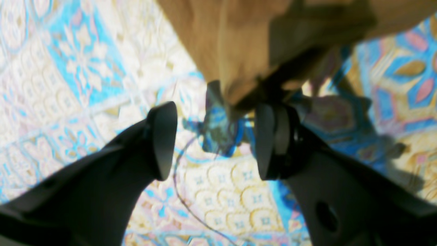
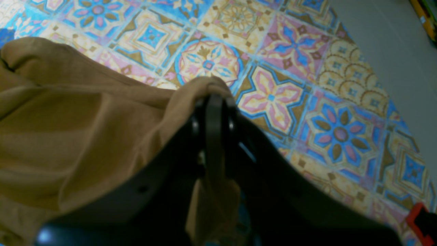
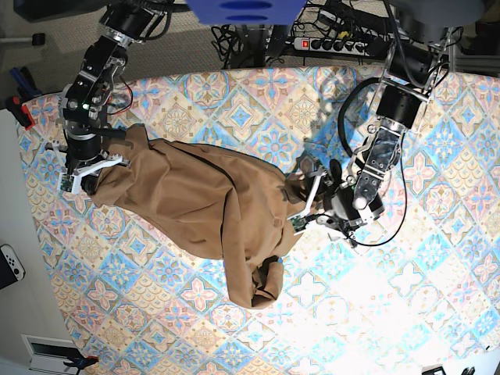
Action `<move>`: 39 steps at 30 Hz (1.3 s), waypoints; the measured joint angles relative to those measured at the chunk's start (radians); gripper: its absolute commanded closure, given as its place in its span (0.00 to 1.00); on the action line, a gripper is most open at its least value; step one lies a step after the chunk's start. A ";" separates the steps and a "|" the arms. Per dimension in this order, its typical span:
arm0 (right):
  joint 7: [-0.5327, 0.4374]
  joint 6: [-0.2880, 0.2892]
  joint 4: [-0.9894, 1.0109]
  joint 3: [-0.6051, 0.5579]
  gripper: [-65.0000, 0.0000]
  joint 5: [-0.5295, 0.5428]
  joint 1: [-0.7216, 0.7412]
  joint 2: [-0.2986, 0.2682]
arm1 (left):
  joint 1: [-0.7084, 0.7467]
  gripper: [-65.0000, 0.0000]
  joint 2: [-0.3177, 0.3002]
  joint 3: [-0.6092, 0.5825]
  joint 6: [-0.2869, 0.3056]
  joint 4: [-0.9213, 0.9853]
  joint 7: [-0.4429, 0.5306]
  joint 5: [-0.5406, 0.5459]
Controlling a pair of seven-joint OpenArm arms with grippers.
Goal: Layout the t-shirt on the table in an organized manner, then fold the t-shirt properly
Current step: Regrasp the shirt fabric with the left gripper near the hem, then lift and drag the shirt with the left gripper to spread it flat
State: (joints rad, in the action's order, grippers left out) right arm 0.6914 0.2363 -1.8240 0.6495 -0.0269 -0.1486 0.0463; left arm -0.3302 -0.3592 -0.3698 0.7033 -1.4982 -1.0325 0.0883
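The tan-brown t-shirt (image 3: pixel 203 203) lies crumpled across the left and middle of the tile-patterned table (image 3: pixel 375 312), with a bunched end near the front middle. My right gripper (image 3: pixel 78 181) is at its left end, shut on a fold of the cloth (image 2: pixel 213 99); the shirt (image 2: pixel 68 130) spreads to the left in that view. My left gripper (image 3: pixel 305 205) is at the shirt's right edge. In the left wrist view it (image 1: pixel 215 140) is open, with a hanging corner of the shirt (image 1: pixel 239 44) just beyond the fingertips and not between them. The neck label is hidden.
Grey floor (image 2: pixel 392 51) lies past the table's left edge, with a red clamp-like object (image 2: pixel 420 218) there. A white controller (image 3: pixel 9 266) lies on the floor. A power strip (image 3: pixel 332 44) and cables sit behind the table. A thin black cable (image 1: pixel 177 184) runs under the left gripper.
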 measured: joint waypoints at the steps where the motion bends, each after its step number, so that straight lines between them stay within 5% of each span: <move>1: 0.000 0.000 0.000 0.000 1.00 0.000 0.000 0.000 | -0.003 0.46 0.013 0.001 0.001 0.011 -0.002 -0.003; 12: 0.000 0.000 0.000 0.000 1.00 0.000 0.000 0.000 | -0.015 0.48 0.121 0.027 0.001 0.222 0.166 -0.071; 14: 0.001 0.000 0.000 0.000 1.00 0.000 0.000 0.000 | -0.011 0.58 0.127 0.054 0.002 0.224 0.168 -0.068; 19: 0.000 0.000 0.000 0.000 1.00 0.000 0.000 -0.001 | -0.006 1.00 0.132 0.161 0.000 0.230 0.165 -0.078; 27: 0.000 0.000 0.000 0.002 1.00 0.000 0.002 0.000 | 0.006 1.00 0.133 0.206 0.000 0.198 0.143 -0.083; 32: 0.003 -0.001 0.000 0.012 1.00 -0.001 0.000 0.000 | 0.084 1.00 0.126 0.376 0.002 -0.137 0.035 -0.077; 39: 0.000 -0.005 0.000 0.084 1.00 0.003 0.007 -0.002 | 0.195 1.00 0.083 0.343 0.000 -0.396 -0.070 -0.068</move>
State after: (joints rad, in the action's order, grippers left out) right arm 0.6910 0.2317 -1.8240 0.7334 -0.0238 -0.1417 0.0441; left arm -0.1349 -0.2760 -0.0273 0.7029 -1.8946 -1.1023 0.0208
